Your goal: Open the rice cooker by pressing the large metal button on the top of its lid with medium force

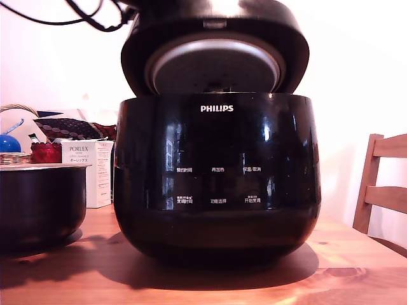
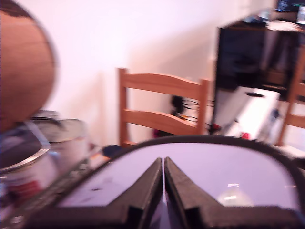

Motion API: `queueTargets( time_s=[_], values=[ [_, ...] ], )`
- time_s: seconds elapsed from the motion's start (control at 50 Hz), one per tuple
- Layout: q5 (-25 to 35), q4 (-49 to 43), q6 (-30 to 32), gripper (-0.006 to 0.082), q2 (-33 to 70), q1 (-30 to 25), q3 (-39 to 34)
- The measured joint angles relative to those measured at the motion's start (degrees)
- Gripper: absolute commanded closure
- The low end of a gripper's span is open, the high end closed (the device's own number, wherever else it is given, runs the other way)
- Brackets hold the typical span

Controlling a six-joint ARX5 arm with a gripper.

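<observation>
The rice cooker (image 1: 216, 171) is a big glossy black pot with a white PHILIPS logo, standing mid-table in the exterior view. Its lid (image 1: 216, 44) is swung partway up, so the silver metal underside (image 1: 213, 67) shows at a slant. The large metal button is out of view on the lid's top side. My gripper (image 2: 163, 160) appears only in the wrist view. Its two dark fingers (image 2: 147, 191) are pressed together, shut on nothing, just over the lid's glossy top (image 2: 224, 164).
A smaller matte black pot (image 1: 38, 197) with a metal rim stands at the exterior view's left. Behind it are a white PORLEX box (image 1: 89, 168) and a red jar (image 1: 46, 152). A wooden chair (image 1: 385, 184) stands at the right. Black cables (image 1: 89, 16) hang at the upper left.
</observation>
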Motion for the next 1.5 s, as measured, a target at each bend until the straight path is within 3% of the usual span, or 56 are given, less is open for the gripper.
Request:
queueTargets(
  time_s=[1.14, 1.5],
  values=[
    [-2.0, -0.1, 0.0, 0.0787, -6.2, 6.4, -0.1],
    [-3.7, -1.3, 0.0, 0.0787, -17.8, 9.4, -0.4]
  ],
)
